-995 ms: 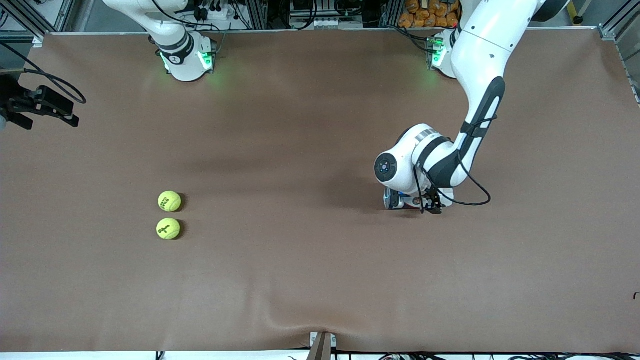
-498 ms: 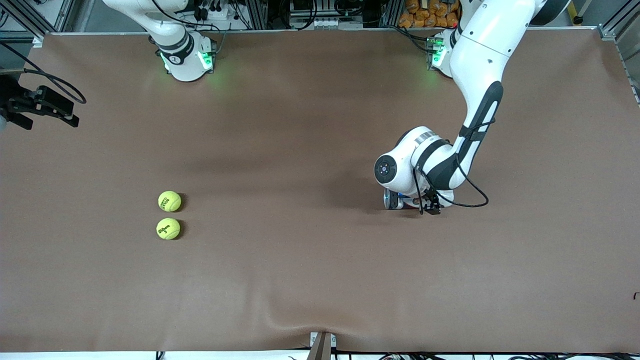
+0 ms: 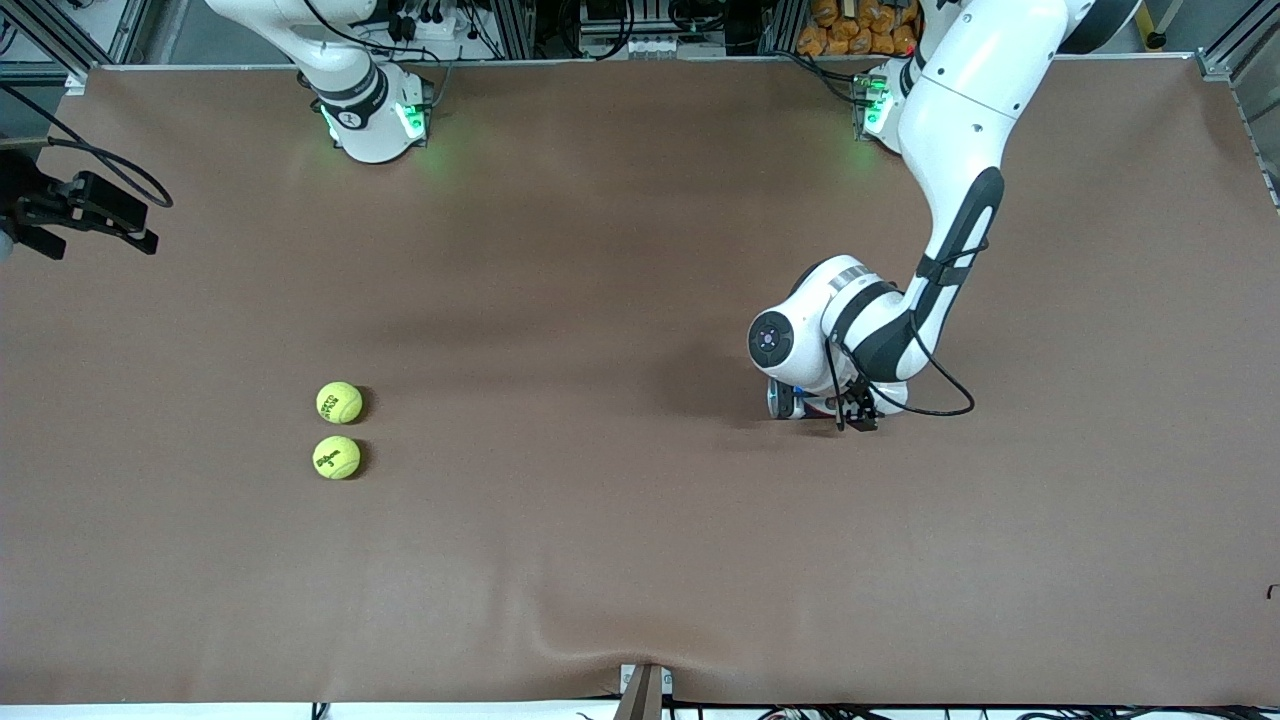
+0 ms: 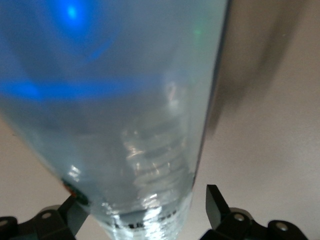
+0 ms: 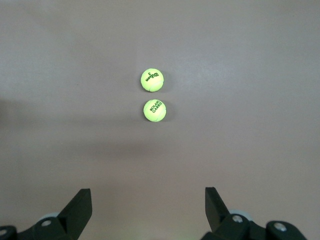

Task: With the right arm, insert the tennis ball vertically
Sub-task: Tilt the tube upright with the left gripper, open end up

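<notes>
Now, balls: two tennis balls (image 3: 339, 402) (image 3: 336, 457) lie side by side on the table (image 3: 600, 560), toward the right arm's end.
Right gripper (image 5: 147, 212): open, empty, high over the table.
Left gripper (image 4: 145, 212): jaws wide around a clear bottle (image 4: 115, 100).

Two yellow tennis balls sit on the brown bench (image 3: 600, 560) toward the right arm's end, just beside each other: one ball (image 3: 339, 402) farther from the camera, the other ball (image 3: 336, 457) nearer. The left arm (image 3: 950, 190) reaches down, its end effector (image 3: 825, 405) low over a partly hidden object. The right arm's end effector is high over the table.
</notes>
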